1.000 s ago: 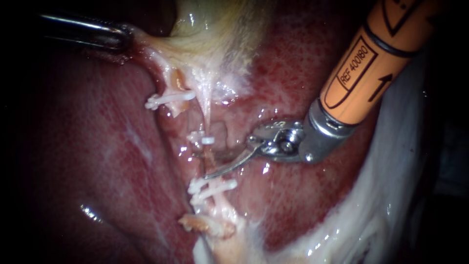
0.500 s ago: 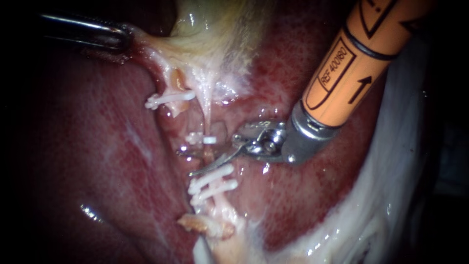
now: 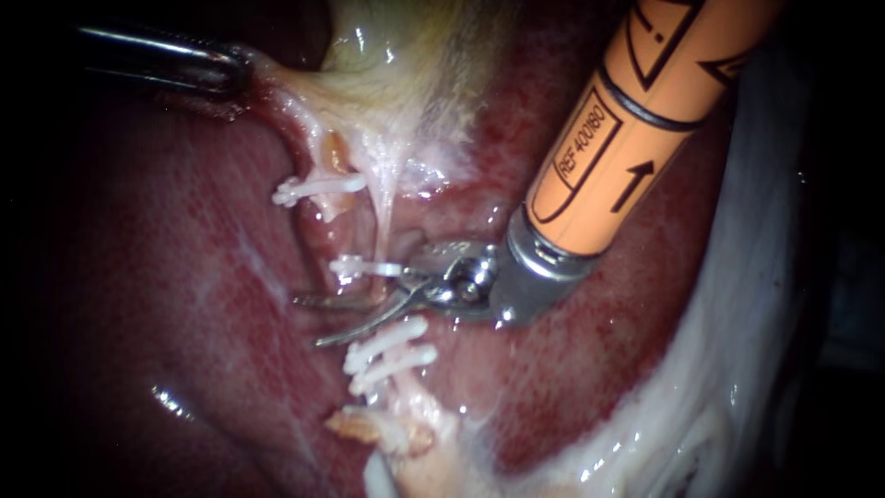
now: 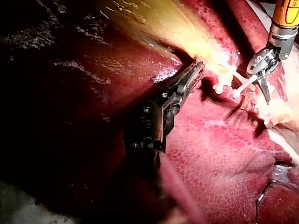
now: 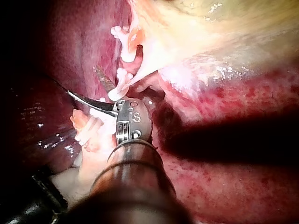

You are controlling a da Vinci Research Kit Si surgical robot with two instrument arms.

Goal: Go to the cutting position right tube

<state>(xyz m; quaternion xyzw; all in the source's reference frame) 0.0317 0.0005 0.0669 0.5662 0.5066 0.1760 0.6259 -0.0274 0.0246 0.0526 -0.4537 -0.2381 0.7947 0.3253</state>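
The orange-shafted right instrument has its steel claw partly open and holding nothing. It straddles the thin pale right tube between the single white clip and the paired white clips, so a cut there would likely leave both ends sealed. The slim dark left instrument has its claw clamped on the yellowish gallbladder, apparently to tension the tube.
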